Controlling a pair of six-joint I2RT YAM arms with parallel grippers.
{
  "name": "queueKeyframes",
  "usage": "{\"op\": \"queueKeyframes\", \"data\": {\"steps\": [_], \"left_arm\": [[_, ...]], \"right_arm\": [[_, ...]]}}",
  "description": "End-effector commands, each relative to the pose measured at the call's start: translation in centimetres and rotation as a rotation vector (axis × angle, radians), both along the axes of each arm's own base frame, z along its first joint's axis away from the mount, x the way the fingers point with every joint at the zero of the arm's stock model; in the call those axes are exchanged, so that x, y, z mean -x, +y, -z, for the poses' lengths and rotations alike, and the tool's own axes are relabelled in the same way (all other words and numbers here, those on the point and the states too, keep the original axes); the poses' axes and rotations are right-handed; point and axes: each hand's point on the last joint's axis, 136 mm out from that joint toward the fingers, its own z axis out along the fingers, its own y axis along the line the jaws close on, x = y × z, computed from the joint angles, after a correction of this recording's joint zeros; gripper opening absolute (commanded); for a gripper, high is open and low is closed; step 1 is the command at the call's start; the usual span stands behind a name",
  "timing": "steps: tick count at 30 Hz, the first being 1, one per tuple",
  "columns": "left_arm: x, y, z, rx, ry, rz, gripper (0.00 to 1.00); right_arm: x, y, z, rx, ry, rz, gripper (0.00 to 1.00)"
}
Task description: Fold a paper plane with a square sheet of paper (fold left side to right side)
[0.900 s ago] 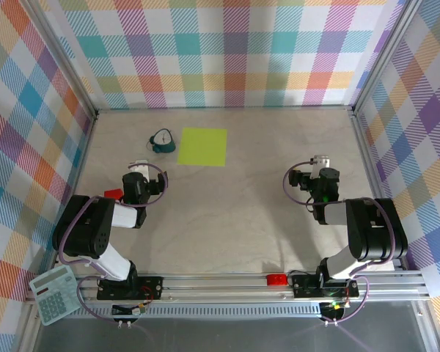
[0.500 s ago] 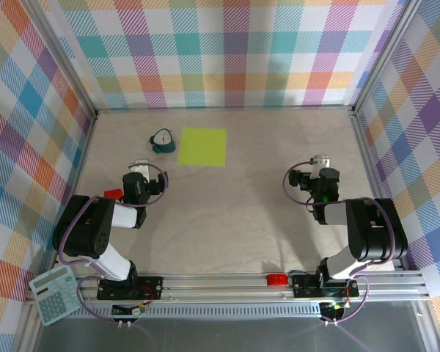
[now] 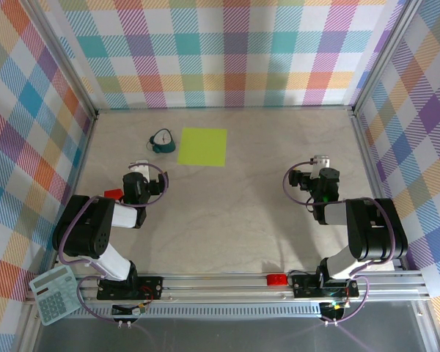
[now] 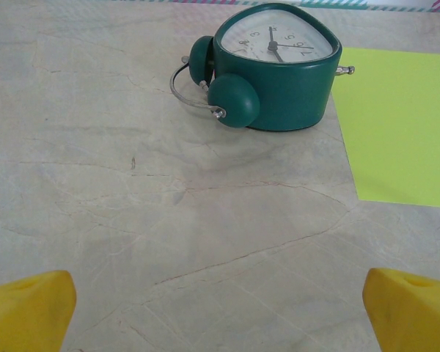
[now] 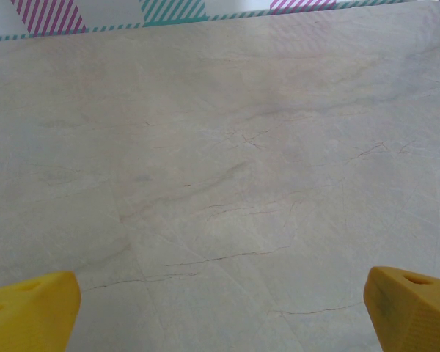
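With left pincer (image 3: 137,170) and right pincer (image 3: 321,163) both released and empty, we should take the square sheet of paper (image 3: 202,147), at two o'clock, by its left edge, skirting the clock (image 3: 161,141).

Lime paper (image 3: 202,147), teal clock (image 4: 279,84), pastel plaid walls (image 3: 235,51), beige veined table (image 3: 227,213)
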Motion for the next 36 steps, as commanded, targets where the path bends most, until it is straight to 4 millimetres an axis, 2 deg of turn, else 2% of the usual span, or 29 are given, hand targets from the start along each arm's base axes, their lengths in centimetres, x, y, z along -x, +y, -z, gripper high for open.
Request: {"op": "queueKeyframes", "data": {"steps": [1,16,20,23,26,29,33,36], "left_arm": [[-0.6,0.2,-1.1,0.002,-0.027,0.002,1.00],[-0.5,0.3,-1.0,0.002,-0.025,-0.001,1.00],[-0.5,-0.1,-1.4,0.005,-0.037,0.027,1.00],[0.0,-0.7,-3.1,-0.012,-0.057,0.048,1.00],[0.4,-1.2,-5.9,-0.049,-0.056,0.046,1.00],[-0.1,-1.2,-9.4,0.128,-0.042,-0.051,1.00],[-1.8,-5.5,-11.6,0.348,0.057,0.094,1.00],[-3.3,-9.6,-11.6,0.378,0.130,0.215,1.00]], "right_arm": [[-0.6,0.0,-1.1,0.006,-0.038,-0.015,0.99],[-0.6,0.1,-1.1,0.006,-0.038,-0.017,0.99],[-0.8,0.0,-2.2,0.004,-0.010,-0.008,0.99],[0.1,-0.4,-3.4,-0.024,0.051,0.029,0.99],[1.7,-0.2,-5.5,-0.117,0.059,0.058,0.99],[3.7,0.8,-7.5,-0.261,0.115,0.061,0.99],[6.5,3.5,-9.3,-0.477,0.259,0.020,0.99],[8.5,6.0,-9.9,-0.587,0.371,-0.050,0.99]]}}
